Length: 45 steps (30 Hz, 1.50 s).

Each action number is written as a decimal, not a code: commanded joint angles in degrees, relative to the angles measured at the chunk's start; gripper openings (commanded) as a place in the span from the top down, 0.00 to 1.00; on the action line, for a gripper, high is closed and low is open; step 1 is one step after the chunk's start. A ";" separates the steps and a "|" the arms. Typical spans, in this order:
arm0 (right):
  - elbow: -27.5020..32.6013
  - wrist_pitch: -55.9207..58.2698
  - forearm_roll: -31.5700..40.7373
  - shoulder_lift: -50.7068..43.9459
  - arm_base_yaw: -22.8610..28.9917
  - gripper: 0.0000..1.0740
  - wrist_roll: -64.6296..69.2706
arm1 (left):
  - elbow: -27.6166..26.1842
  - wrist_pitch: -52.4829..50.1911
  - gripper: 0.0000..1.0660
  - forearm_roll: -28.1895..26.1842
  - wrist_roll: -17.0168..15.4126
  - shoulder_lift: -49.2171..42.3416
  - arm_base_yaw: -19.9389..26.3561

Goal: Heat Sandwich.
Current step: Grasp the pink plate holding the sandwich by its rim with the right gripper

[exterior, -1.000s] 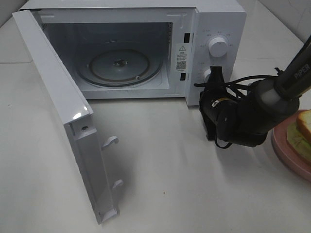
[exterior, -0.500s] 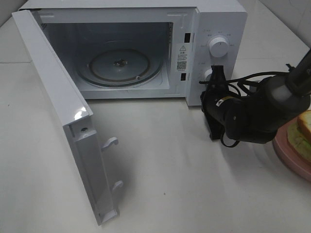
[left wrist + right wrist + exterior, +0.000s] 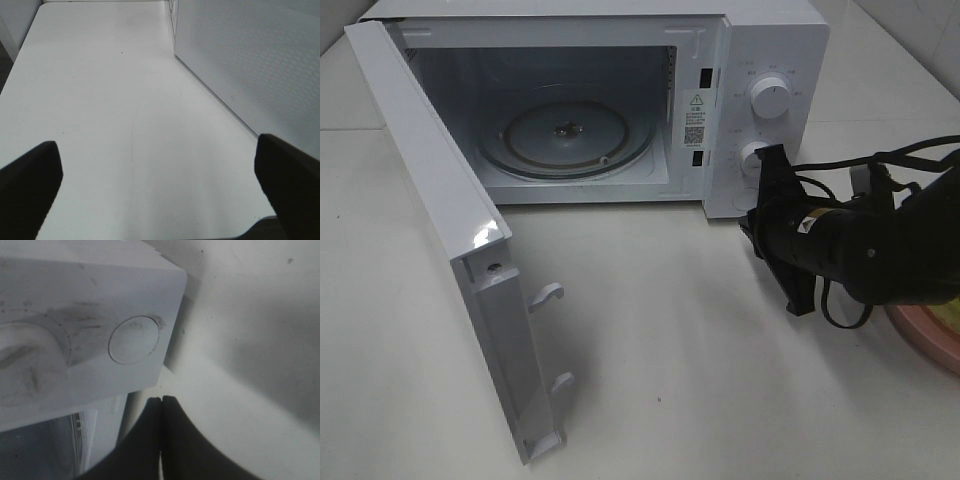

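Observation:
The white microwave point(image 3: 775, 40) stands open with its door point(image 3: 430, 200) swung out to the left. Its glass turntable point(image 3: 565, 135) is bare. My right gripper point(image 3: 752, 222) is shut with nothing in it, just in front of the lower right corner of the control panel. In the right wrist view its tips point(image 3: 161, 400) meet below a round button point(image 3: 134, 339). The right arm covers the sandwich almost wholly; only a pale yellow-green sliver point(image 3: 950, 318) shows on the pink plate point(image 3: 923, 342). My left gripper point(image 3: 160, 195) is open over bare table beside the door point(image 3: 260, 60).
Two knobs sit on the control panel, the upper one point(image 3: 768, 97) in plain view. Black cables point(image 3: 840, 165) loop off the right arm. The white tabletop point(image 3: 660, 330) stretches in front of the microwave. The door's latch hooks point(image 3: 548, 292) stick out toward the middle.
The right arm has swung to the right and lower, and now hides the sandwich that showed at the right edge. Its gripper has drifted slightly right and stays shut. The microwave is unchanged.

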 commanded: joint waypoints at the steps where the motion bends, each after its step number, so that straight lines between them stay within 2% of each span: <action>1: 1.55 5.44 -1.03 -3.90 0.00 0.98 -5.16 | 0.06 -0.74 0.06 -0.23 0.11 -0.92 -0.17; 3: 2.18 12.20 -1.03 -6.70 0.00 0.98 -11.40 | 0.06 -0.74 0.06 -0.23 0.11 -0.92 -0.17; 8: 2.18 20.74 -1.03 -9.40 0.00 0.96 -20.05 | 0.06 -0.74 0.06 -0.23 0.11 -0.92 -0.17; 11: 2.18 29.39 -1.26 -12.78 0.00 0.95 -31.28 | 0.06 -0.74 0.06 -0.23 0.11 -0.92 -0.17; 12: 2.18 33.29 -1.43 -14.61 0.00 0.95 -39.19 | 0.06 -0.74 0.06 -0.23 0.11 -0.92 -0.17; 13: 2.18 33.29 -1.43 -14.61 0.00 0.95 -39.19 | 0.06 -0.74 0.06 -0.23 0.11 -0.92 -0.17; 15: 2.18 37.18 -1.43 -16.44 0.00 0.94 -47.56 | 0.06 -0.74 0.06 -0.23 0.11 -0.92 -0.17; 16: 2.18 41.60 -1.43 -18.33 0.00 0.94 -56.67 | 0.06 -0.74 0.06 -0.23 0.11 -0.92 -0.17; 25: 2.18 56.72 -2.23 -24.47 0.00 0.91 -79.30 | 0.06 -0.74 0.06 -0.23 0.11 -0.92 -0.17; 28: 2.18 58.61 -4.18 -25.61 0.00 0.90 -80.79 | 0.06 -0.74 0.06 -0.23 0.11 -0.92 -0.17; 30: 2.18 62.34 -9.11 -27.50 0.00 0.88 -80.39 | 0.06 -0.74 0.06 -0.23 0.11 -0.92 -0.17; 34: 1.60 67.15 -13.75 -29.62 0.00 0.85 -78.84 | 0.06 -0.74 0.06 -0.23 0.11 -0.92 -0.17; 40: -0.74 73.22 -16.39 -32.37 -0.52 0.81 -77.18 | 0.06 -0.74 0.06 -0.23 0.11 -0.92 -0.17; 45: -2.35 75.52 -16.50 -33.98 -3.78 0.75 -77.18 | 0.06 -0.74 0.06 -0.23 0.11 -0.92 -0.17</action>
